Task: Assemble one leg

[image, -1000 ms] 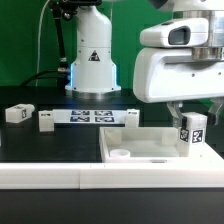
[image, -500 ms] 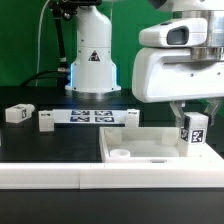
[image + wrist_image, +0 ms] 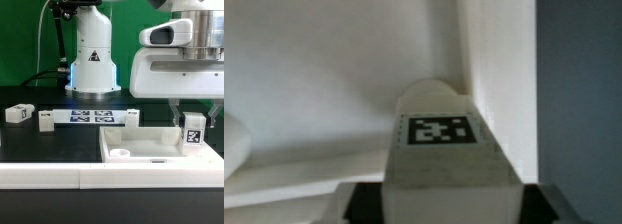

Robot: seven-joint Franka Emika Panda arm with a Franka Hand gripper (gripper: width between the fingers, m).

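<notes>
Green backdrop behind a black worktop [image 3: 40, 140]; a white robot base [image 3: 92, 62] stands at the rear centre.

Exterior view, from its left across: a small white tagged block [image 3: 18, 114] lies alone near the left edge. Beside it a second small block [image 3: 46, 120] sits at the end of the marker board [image 3: 90, 116], which lies flat in front of the base. A third small block [image 3: 130, 116] sits at the board's other end. In the foreground a large white panel [image 3: 150, 148] with raised edges lies on the worktop; one round socket [image 3: 120, 154] shows near its front left corner.

Far right: the hand [image 3: 193, 118] hangs from the bulky white wrist housing, over the panel's right portion. The leg [image 3: 193, 132] sits upright between the fingers, which are closed against its sides. Its lower end is close to the panel surface; contact cannot be judged.

Leg appearance: white, stubby, upright, one black-and-white square tag facing the exterior camera.

Wrist view: the leg [image 3: 441, 140] runs straight out from between the dark finger pads [image 3: 363, 202], tapering to a rounded tip, with a tag on its near face. White panel surface lies beyond it, dark worktop along one side.
</notes>
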